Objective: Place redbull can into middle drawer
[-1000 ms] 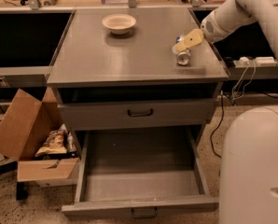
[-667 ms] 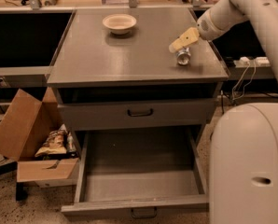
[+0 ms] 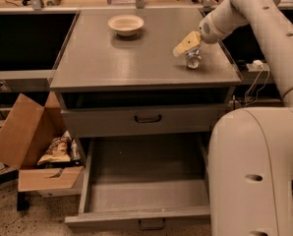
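Observation:
The redbull can (image 3: 193, 60) is on the grey cabinet top near its right edge; it looks silver, and I cannot tell whether it stands or lies. My gripper (image 3: 187, 45), cream coloured, is directly over the can and touching or almost touching its top. The arm comes in from the upper right. The middle drawer (image 3: 146, 181) is pulled wide open below; its plain grey floor has nothing on it, and its small dark handle is at the front edge. It is well below and in front of the can.
A cream bowl (image 3: 126, 23) sits at the back of the cabinet top. The upper drawer front (image 3: 147, 118) with a black handle is closed. An open cardboard box (image 3: 23, 141) with snack bags (image 3: 58, 151) stands on the floor at left. My white base (image 3: 254, 171) fills the lower right.
My gripper has shifted slightly left over the can. My white body has come further left into view. The can has stayed in place.

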Robot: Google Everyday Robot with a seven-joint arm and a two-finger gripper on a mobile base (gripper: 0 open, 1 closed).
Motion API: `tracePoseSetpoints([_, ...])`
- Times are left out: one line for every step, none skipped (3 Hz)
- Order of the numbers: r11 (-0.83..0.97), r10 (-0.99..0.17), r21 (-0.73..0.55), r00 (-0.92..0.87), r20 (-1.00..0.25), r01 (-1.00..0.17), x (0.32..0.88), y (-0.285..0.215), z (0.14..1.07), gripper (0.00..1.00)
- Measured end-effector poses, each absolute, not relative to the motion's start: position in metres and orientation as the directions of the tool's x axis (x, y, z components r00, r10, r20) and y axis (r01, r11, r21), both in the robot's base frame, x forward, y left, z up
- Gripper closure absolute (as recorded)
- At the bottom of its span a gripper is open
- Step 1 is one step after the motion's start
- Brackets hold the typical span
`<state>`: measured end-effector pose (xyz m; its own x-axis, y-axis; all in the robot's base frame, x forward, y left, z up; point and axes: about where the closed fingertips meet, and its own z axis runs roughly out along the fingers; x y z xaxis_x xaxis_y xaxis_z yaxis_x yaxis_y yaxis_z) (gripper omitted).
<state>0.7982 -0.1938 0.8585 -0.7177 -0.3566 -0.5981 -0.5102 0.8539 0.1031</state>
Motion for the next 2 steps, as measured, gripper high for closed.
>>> tracePoseSetpoints([0.840, -0.355, 0.134, -0.720, -0.596, -0.525, 0.8004, -0.1861, 0.8499, 0.41])
tracePoseSetpoints([0.817, -0.370, 0.151, -0.707, -0.603, -0.557, 0.7993, -0.1804, 0.8489, 0.65])
